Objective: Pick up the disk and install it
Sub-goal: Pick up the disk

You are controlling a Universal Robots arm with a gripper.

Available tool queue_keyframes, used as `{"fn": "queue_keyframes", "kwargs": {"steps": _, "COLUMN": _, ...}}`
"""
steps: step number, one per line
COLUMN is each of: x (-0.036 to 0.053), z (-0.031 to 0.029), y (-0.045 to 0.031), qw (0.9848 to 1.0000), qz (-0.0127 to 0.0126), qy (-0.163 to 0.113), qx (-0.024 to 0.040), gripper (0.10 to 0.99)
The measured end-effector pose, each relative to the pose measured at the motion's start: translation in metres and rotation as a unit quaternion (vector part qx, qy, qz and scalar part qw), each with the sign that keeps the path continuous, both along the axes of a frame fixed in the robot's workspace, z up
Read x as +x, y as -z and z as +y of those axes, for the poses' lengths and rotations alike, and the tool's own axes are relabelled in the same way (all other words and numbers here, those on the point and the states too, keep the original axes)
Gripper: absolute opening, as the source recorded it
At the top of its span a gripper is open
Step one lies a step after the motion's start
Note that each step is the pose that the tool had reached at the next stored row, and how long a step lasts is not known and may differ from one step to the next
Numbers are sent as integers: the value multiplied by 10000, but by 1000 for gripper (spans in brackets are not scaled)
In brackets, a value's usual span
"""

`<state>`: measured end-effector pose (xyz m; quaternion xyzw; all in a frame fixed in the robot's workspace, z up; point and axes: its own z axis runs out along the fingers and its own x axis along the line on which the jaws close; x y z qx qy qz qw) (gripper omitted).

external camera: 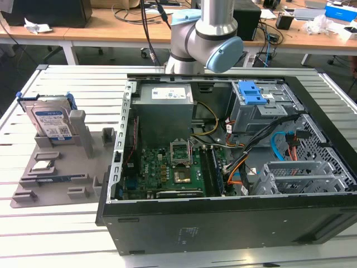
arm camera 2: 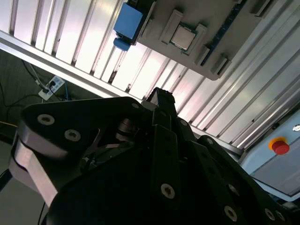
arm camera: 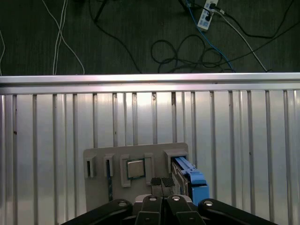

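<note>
The disk (external camera: 51,123), silver with a blue-and-white label and a blue frame, stands on edge in a slot of the grey fixture plate (external camera: 61,173) on the exterior view's left. In the first wrist view, the disk (arm camera: 190,176) shows edge-on at one end of the plate (arm camera: 101,187). My gripper (arm camera: 162,183) hangs well above it, shut, with nothing between its fingertips. In the second wrist view, the gripper (arm camera 2: 161,96) is a dark mass, with the disk's blue frame (arm camera 2: 127,21) beyond it.
A small square processor chip (external camera: 43,166) lies in a pocket of the plate. The open computer case (external camera: 234,223) takes up the slatted table's middle and right. Inside it are a motherboard (external camera: 173,173), cables and a grey drive cage with a blue latch (external camera: 254,95). The arm's base (external camera: 206,39) stands behind the case.
</note>
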<state>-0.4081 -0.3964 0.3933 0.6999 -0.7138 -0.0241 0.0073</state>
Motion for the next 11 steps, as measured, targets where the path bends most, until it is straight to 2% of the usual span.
{"fn": "queue_keyframes", "kwargs": {"steps": 4, "x": 0, "z": 0, "y": 0, "qw": 10000, "qz": 0, "qy": -1, "qx": 0, "gripper": 114}}
{"fn": "queue_keyframes", "kwargs": {"steps": 7, "x": 0, "z": 0, "y": 0, "qw": 10000, "qz": 0, "qy": -2, "qx": 0, "gripper": 294}}
{"fn": "queue_keyframes", "kwargs": {"steps": 8, "x": 0, "z": 0, "y": 0, "qw": 10000, "qz": 0, "qy": -2, "qx": 0, "gripper": 294}}
{"fn": "queue_keyframes", "kwargs": {"steps": 9, "x": 0, "z": 0, "y": 0, "qw": 10000, "qz": 0, "qy": -3, "qx": 0, "gripper": 416}}
{"fn": "queue_keyframes", "kwargs": {"steps": 10, "x": 0, "z": 0, "y": 0, "qw": 10000, "qz": 0, "qy": -3, "qx": 0, "gripper": 416}}
{"fn": "queue_keyframes", "kwargs": {"steps": 11, "x": 0, "z": 0, "y": 0, "qw": 10000, "qz": 0, "qy": -4, "qx": 0, "gripper": 475}}
